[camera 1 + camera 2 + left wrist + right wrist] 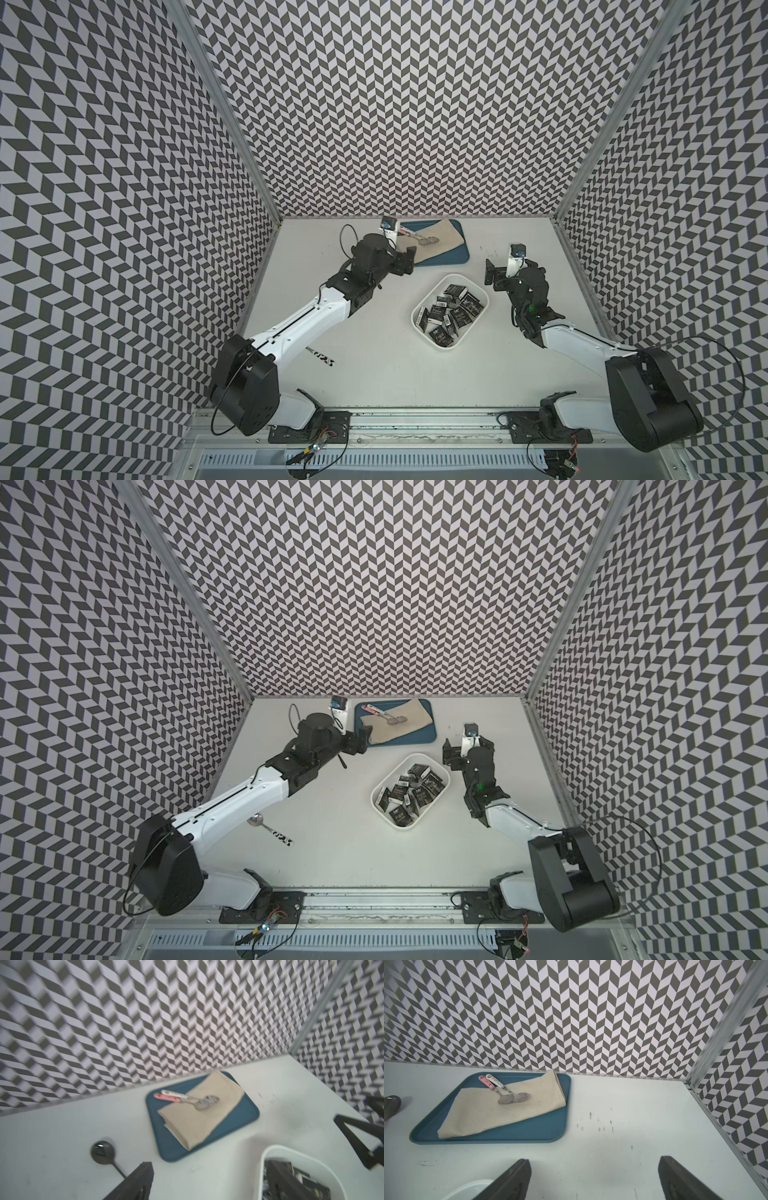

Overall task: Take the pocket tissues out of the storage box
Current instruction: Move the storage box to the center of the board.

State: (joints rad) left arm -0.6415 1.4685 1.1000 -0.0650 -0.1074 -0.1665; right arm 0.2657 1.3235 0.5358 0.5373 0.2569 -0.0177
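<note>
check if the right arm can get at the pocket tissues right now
Probably yes: the right gripper is open and empty beside the uncovered storage box, and nothing stands between it and the pocket tissues.

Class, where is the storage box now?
In both top views the storage box sits slightly right of centre, just in front of the blue tray, holding the pocket tissues.

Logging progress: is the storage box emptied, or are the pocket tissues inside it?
Not emptied: in both top views the white storage box holds a heap of black pocket tissues, roughly nine packets.
</note>
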